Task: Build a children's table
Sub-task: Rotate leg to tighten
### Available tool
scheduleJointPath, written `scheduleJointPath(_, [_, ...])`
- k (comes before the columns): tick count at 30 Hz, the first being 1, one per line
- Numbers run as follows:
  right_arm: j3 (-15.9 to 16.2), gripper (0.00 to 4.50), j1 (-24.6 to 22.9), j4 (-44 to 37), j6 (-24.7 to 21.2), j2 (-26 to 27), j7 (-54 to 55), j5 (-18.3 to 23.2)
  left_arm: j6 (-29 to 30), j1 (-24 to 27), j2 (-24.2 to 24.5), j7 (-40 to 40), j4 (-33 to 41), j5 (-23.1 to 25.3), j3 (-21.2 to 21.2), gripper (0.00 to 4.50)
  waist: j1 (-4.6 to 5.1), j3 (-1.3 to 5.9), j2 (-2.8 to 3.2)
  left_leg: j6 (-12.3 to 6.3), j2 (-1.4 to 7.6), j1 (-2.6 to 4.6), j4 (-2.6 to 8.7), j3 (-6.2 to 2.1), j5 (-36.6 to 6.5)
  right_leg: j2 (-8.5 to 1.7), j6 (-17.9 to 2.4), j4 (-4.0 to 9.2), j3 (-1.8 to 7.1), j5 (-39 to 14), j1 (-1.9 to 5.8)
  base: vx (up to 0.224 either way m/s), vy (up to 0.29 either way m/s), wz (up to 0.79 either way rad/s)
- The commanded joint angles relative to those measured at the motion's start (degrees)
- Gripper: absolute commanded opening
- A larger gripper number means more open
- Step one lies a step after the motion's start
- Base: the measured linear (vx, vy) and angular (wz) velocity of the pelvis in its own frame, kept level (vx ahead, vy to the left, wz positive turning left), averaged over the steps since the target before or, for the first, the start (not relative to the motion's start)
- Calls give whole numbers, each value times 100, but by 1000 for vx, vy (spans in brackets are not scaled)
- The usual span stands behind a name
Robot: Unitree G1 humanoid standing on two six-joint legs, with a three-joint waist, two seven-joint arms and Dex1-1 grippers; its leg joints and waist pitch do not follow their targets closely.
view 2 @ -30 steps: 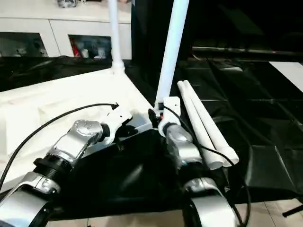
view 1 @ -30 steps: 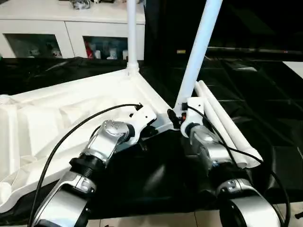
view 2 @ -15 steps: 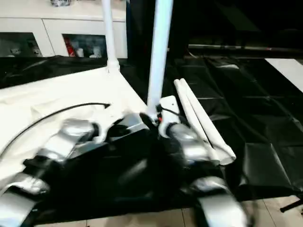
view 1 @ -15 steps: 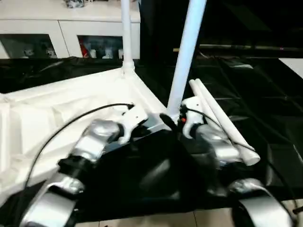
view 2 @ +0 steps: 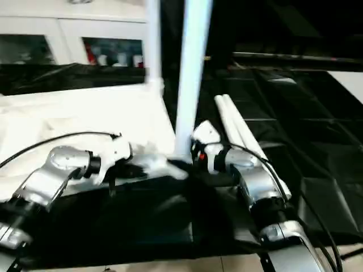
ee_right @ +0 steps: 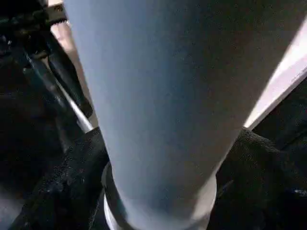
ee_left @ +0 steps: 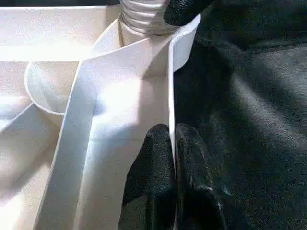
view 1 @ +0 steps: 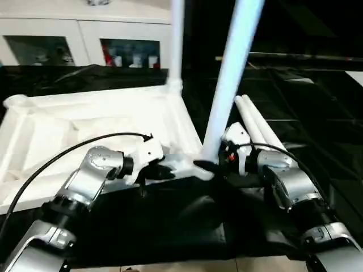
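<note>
Since a second ago: both forearms swung outward, now reaching in from the frame's sides.

Head views: tabletop (view 1: 85, 122) upside down on black worktop (view 1: 317, 102), left and centre. Near leg (view 1: 229, 85) upright in the near corner socket; far leg (view 1: 176, 39) upright behind. Two spare legs (view 1: 258, 127) lie right of centre. Right tool (view 1: 211, 165) at the near leg's base, probably seating it.

Left wrist view: left tool (ee_left: 173, 158) clamped on the tabletop's thin edge wall, likely steadying it.

Right wrist view: right tool's fingers (ee_right: 62, 182) straddle the leg, spread wide.
</note>
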State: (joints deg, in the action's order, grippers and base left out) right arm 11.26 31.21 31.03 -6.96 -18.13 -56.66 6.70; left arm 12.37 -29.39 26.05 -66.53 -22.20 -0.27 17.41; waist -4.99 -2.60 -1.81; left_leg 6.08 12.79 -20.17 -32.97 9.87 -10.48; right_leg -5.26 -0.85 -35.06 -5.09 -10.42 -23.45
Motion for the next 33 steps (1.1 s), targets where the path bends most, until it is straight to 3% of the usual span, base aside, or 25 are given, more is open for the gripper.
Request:
scheduleJointPath(1, [48, 382, -22, -88, -51, -71, -18, -19, -42, 29, -67, -249, 254, -213, 68, 0, 2, 342, -10, -215, 40, 6, 357, 56, -1001, -259, -1163, 369, 284, -1041, 343, 0, 0, 0])
scheduleJointPath(7, [42, 339, -38, -67, -91, -46, -66, -83, 3, 48, -45, -224, 304, -196, 53, 0, 6, 361, -9, -240, 34, -2, 339, 57, -795, -244, -1222, 326, 285, -670, 350, 0, 0, 0])
scheduleJointPath(8, [32, 320, -35, -53, -103, -35, -54, -78, 2, 49, -42, -218, 300, -193, 46, 0, 11, 361, -46, -258, 31, -9, 337, 61, -776, -241, -1225, 326, 283, -650, 355, 0, 0, 0])
scheduleJointPath(11, [41, 299, -36, -46, -135, -28, -30, -54, 10, 56, -26, -212, 304, -201, 42, 0, 6, 354, -27, -244, 32, -4, 339, 59, -819, -249, -1205, 336, 284, -778, 351, 0, 0, 0])
scheduleJointPath(19, [-82, 274, -108, 111, -135, 102, 217, -27, 74, 61, -61, -145, 282, -198, 13, 0, 12, 360, -28, -239, 27, -8, 332, 60, -749, -247, -1206, 323, 286, -700, 353, 0, 0, 0])
scheduleJointPath(22, [-329, 273, -96, 499, -45, 353, 1009, -83, 173, -35, -228, 221, 44, -84, -29, 0, 30, 347, -20, -134, 25, -6, 350, 51, -876, -257, -1146, 355, 280, -988, 345, 0, 0, 0])
scheduleJointPath(23, [-464, 272, -76, 727, -82, 531, 1646, -158, 284, -161, -397, 598, -202, 31, -69, 0, 47, 334, -24, -74, 22, 1, 360, 50, -964, -255, -1088, 380, 281, -1197, 333, 0, 0, 0])
scheduleJointPath(25, [-519, 272, -71, 805, -122, 610, 1926, -188, 349, -225, -479, 775, -319, 81, -91, 0, 48, 318, -22, 19, 14, 38, 374, 50, -1168, -266, -965, 443, 282, -1655, 315, 0, 0, 0])
scheduleJointPath(28, [-922, 272, -17, 1127, -442, 1189, 3374, -109, 424, -649, -979, 1839, -977, 373, -171, 0, 54, 310, -22, 62, 5, 35, 385, 49, -1238, -254, -794, 482, 290, -1890, 287, 0, 0, 0])
scheduleJointPath(29, [-993, 272, 18, 1210, -501, 1308, 3653, -93, 477, -743, -1089, 2059, -1110, 412, -201, 0, 35, 320, 26, 136, 6, 64, 384, 34, -1269, -268, -778, 481, 288, -1969, 280, 0, 0, 0])
scheduleJointPath(31, [-1056, 272, 78, 1319, -521, 1416, 3895, -95, 551, -811, -1180, 2203, -1194, 429, -217, 0, 24, 320, -4, 126, 8, 57, 393, 35, -1372, -266, -727, 503, 275, -2037, 281, 0, 0, 0])
scheduleJointPath(33, [-1249, 272, 304, 1664, -469, 1696, 4489, -9, 665, -936, -1388, 2469, -1341, 467, -235, 0, 25, 321, 6, 142, -4, 49, 396, 22, -1499, -269, -649, 530, 259, -2210, 276, 0, 0, 0])
